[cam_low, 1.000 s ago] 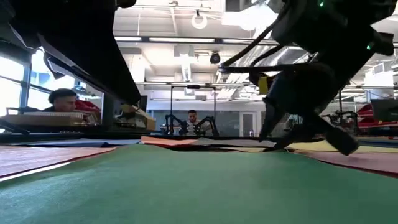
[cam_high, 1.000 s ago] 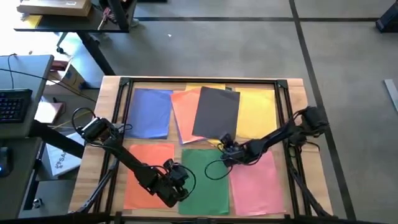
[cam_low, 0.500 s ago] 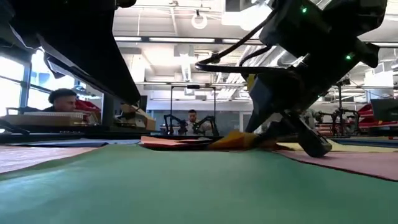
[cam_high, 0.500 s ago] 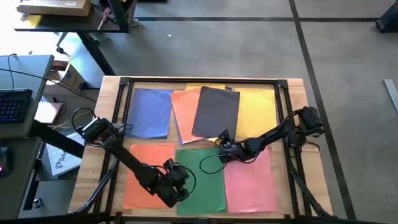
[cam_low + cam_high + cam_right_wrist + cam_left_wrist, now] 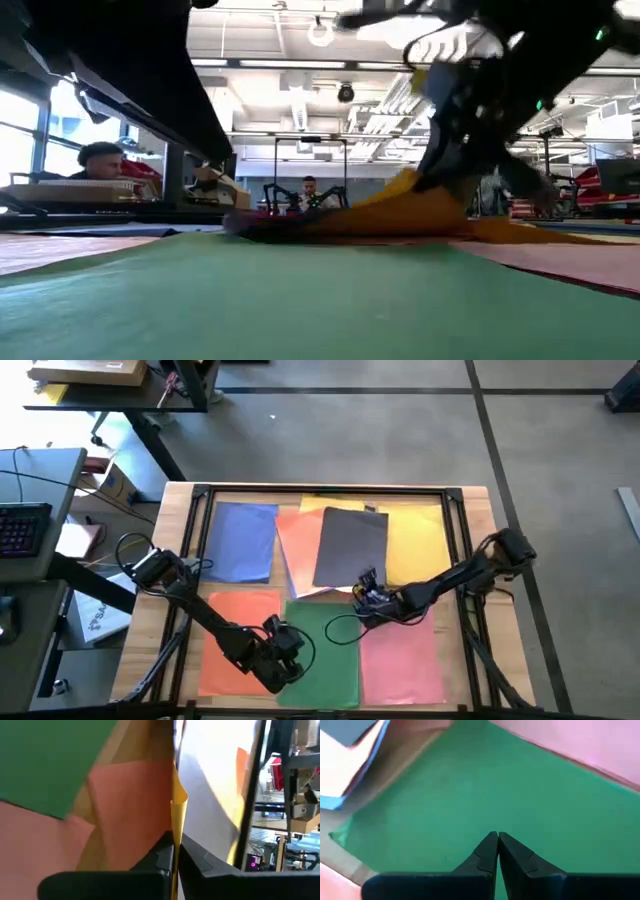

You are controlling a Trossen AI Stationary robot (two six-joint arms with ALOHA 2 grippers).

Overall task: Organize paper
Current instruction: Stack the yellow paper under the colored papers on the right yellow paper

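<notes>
The right gripper [image 5: 368, 592] is clenched on the near edge of a yellow sheet [image 5: 176, 807]; the right wrist view shows the thin yellow edge pinched between its fingers [image 5: 159, 857], and the low view shows the sheet [image 5: 420, 205] raised off the table at that end. It sits mid-table, at the near corner of the grey sheet [image 5: 350, 547], which lies over an orange sheet [image 5: 298, 545] and the yellow pile [image 5: 415, 540] at the far right. Blue paper [image 5: 243, 540] lies far left, green [image 5: 322, 645] near centre, pink [image 5: 405, 655] near right, and another orange sheet [image 5: 235, 635] near left.

The left gripper [image 5: 497, 852] is closed and holds nothing, resting low over the green sheet's near left side.

The step looks like drawing one yellow sheet free. To do it well, lift only a little and pull slowly along the table, so the sheet slides out without creasing or dragging the grey and orange sheets with it. A pinch this close to the edge could slip.

No brand, label or readable writing shows on the paper or grippers.
</notes>
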